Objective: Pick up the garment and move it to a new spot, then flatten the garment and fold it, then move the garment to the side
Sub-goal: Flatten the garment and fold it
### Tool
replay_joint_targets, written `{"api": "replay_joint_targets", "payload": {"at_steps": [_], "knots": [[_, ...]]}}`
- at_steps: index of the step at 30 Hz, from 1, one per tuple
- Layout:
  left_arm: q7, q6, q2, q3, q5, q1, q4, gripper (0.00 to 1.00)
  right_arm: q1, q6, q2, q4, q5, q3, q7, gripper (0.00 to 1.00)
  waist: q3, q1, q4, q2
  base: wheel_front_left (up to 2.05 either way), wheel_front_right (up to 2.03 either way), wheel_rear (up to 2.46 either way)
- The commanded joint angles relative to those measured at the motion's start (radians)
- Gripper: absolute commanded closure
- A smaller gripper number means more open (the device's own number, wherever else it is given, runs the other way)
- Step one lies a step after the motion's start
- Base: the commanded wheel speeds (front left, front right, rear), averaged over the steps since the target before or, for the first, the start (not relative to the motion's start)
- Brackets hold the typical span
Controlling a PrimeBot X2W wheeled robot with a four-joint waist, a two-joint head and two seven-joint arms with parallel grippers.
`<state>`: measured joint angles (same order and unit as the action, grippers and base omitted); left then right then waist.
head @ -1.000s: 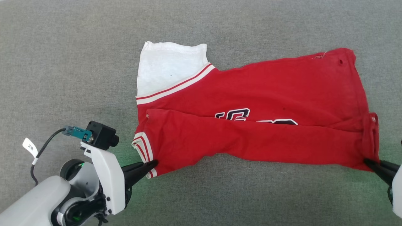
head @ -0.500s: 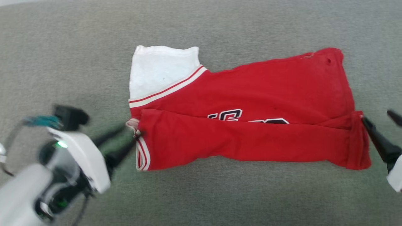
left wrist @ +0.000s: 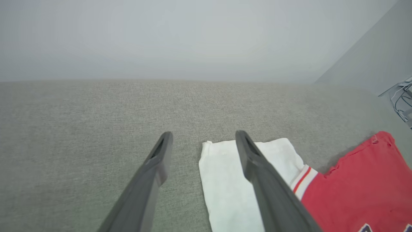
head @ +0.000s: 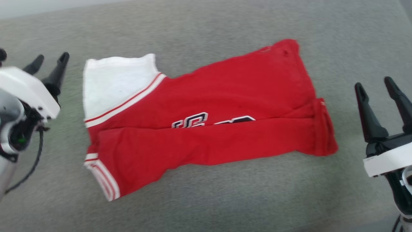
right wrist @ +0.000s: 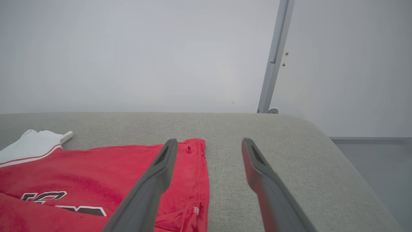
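The garment (head: pixel 225 100), a red jersey with a white sleeve (head: pixel 114 80) and striped trim, lies on the grey padded surface with its near edge folded up over the black lettering. My left gripper (head: pixel 51 60) stands open to the left of the sleeve, apart from the cloth. Open too, my right gripper (head: pixel 375 83) is off the garment's right end with nothing between its fingers. The left wrist view has the garment (left wrist: pixel 360 187) at the lower right. In the right wrist view the garment (right wrist: pixel 96 174) lies left of the right gripper (right wrist: pixel 209 141).
The grey padded surface (head: pixel 206 199) reaches around the garment on every side. Its rounded right end (right wrist: pixel 341 161) drops to a grey floor. A pale wall and a metal post (right wrist: pixel 273 58) stand behind it.
Both grippers have opened and let go of the garment's near corners, then drawn back to either side. The folded flap lies loose on the jersey. The head camera has shifted, so the whole scene sits differently.
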<state>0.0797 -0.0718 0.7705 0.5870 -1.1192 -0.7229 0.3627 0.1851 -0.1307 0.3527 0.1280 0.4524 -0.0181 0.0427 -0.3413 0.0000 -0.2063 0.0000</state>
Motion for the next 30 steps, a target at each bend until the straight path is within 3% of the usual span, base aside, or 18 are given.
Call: {"api": "replay_joint_targets", "payload": {"at_steps": [1, 5, 9, 15, 18, 19, 22, 30], "knots": [[0.023, 0.005, -0.009, 0.007, -0.001, -0.033, 0.030, 0.00, 0.011, 0.000, -0.010, 0.003, -0.007, 0.004, -0.013, 0.00, -0.012, 0.0000, -0.049, 0.0000, 0.00, 0.00, 0.00], [0.162, 0.031, -0.003, 0.042, 0.000, -0.132, 0.145, 0.00, 0.006, 0.000, -0.034, -0.001, -0.013, 0.007, -0.021, 0.00, -0.021, 0.0000, -0.099, 0.0000, 0.00, 0.00, 0.00], [0.375, 0.051, 0.010, 0.101, -0.004, -0.207, 0.222, 0.00, -0.009, 0.000, -0.048, -0.003, -0.006, 0.008, -0.028, 0.00, -0.032, 0.0000, -0.129, 0.0000, 0.00, 0.00, 0.00], [0.630, 0.039, 0.001, 0.163, -0.024, -0.278, 0.295, 0.00, -0.004, 0.000, -0.052, 0.006, 0.007, 0.017, -0.033, 0.00, -0.066, 0.0000, -0.146, 0.0000, 0.00, 0.00, 0.00], [0.690, 0.037, -0.025, 0.173, -0.041, -0.290, 0.307, 0.00, 0.003, 0.000, -0.045, 0.011, 0.013, 0.011, -0.028, 0.00, -0.085, 0.0000, -0.144, 0.0000, 0.00, 0.00, 0.00], [0.702, 0.040, -0.030, 0.178, -0.039, -0.296, 0.309, 0.10, 0.006, 0.000, -0.041, 0.012, 0.015, 0.013, -0.020, 0.00, -0.091, 0.0000, -0.142, 0.0000, 0.00, 0.00, 0.00], [0.720, 0.051, -0.052, 0.181, -0.049, -0.307, 0.314, 1.00, 0.019, 0.000, -0.026, 0.016, 0.022, 0.024, -0.002, 0.00, -0.107, 0.0000, -0.133, 0.0000, 0.00, 0.00, 0.00], [0.688, 0.104, -0.100, 0.191, -0.023, -0.378, 0.306, 1.00, 0.167, 0.000, 0.116, -0.013, 0.065, 0.167, 0.237, 0.00, -0.163, 0.0000, -0.058, 0.0000, 0.00, 0.00, 0.00]]}}
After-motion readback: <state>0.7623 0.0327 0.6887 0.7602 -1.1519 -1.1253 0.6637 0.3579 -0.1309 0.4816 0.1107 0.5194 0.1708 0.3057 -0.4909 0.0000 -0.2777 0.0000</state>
